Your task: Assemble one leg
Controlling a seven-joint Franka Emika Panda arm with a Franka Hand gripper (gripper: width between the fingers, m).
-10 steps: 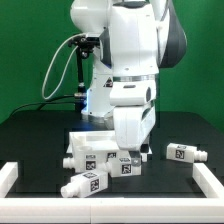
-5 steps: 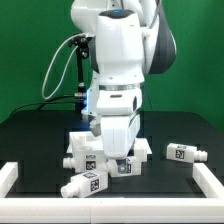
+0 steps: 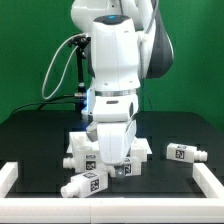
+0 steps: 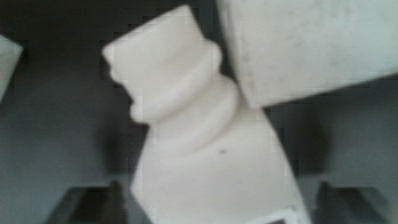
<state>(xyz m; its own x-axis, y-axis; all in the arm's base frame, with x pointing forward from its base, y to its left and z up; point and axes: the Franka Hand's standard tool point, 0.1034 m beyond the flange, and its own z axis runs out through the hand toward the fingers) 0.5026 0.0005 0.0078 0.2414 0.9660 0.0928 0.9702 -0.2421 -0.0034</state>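
Observation:
My gripper (image 3: 121, 160) is low over the middle of the table, closing on a white leg (image 3: 124, 168) that carries a marker tag. In the wrist view the leg (image 4: 205, 150) runs out from between my dark fingers (image 4: 89, 200), and its threaded end (image 4: 169, 70) lies beside the end of another white leg. The white tabletop panel (image 3: 85, 150) lies flat behind my gripper in the exterior view.
A loose white leg (image 3: 85, 185) lies in front of the panel at the exterior view's left. Another leg (image 3: 185, 154) lies at the right, and one (image 3: 144, 150) just left of my gripper. A white rail (image 3: 210, 180) borders the black table.
The arm's wrist and upper links have turned and shifted toward the exterior view's left. The gripper stays low on the leg by the panel.

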